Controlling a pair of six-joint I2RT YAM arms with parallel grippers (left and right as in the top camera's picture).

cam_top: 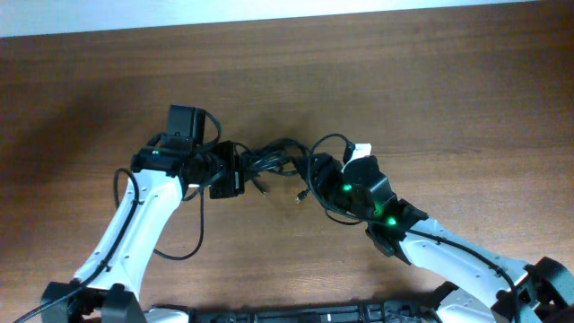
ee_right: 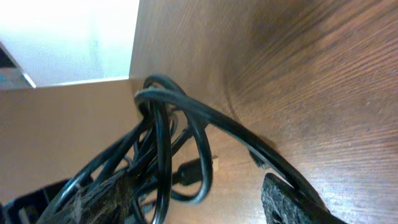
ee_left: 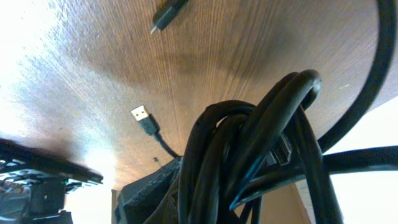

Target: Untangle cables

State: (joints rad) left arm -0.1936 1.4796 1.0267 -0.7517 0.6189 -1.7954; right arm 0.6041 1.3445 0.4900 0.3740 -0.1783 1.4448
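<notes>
We see the cables (cam_top: 273, 161) bunched mid-bench, strung between both grippers so the loops can be teased apart. The right gripper (cam_top: 314, 175) is parted, cord hooked over one finger (ee_right: 93, 196). The left gripper (cam_top: 240, 170) is buried in cord, clamped shut on it.

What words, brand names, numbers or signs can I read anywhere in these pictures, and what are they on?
None: no legible text shows on the cables, the USB plug, the left arm, the right arm or the table.
</notes>
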